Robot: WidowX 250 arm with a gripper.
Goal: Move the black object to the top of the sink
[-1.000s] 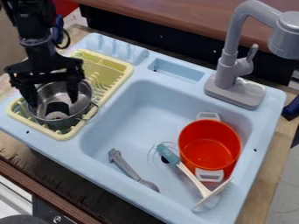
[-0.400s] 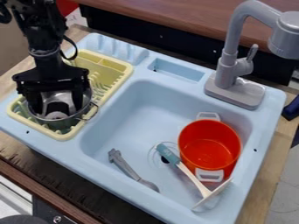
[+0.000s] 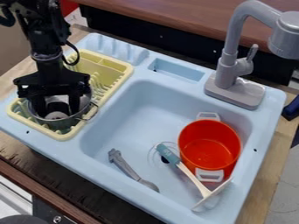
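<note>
Camera view: black gripper (image 3: 57,109) in round metal pot (image 3: 61,124) beside pale-blue plastic basin (image 3: 134,113).
Fingers apart, gripping nothing, astride black object (image 3: 57,106).

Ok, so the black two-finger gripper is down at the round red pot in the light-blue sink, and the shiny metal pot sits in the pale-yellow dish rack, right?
Wrong pot: in the camera view the gripper is down at the shiny metal pot, not the red pot in the sink. The metal pot does sit in the dish rack.
</note>
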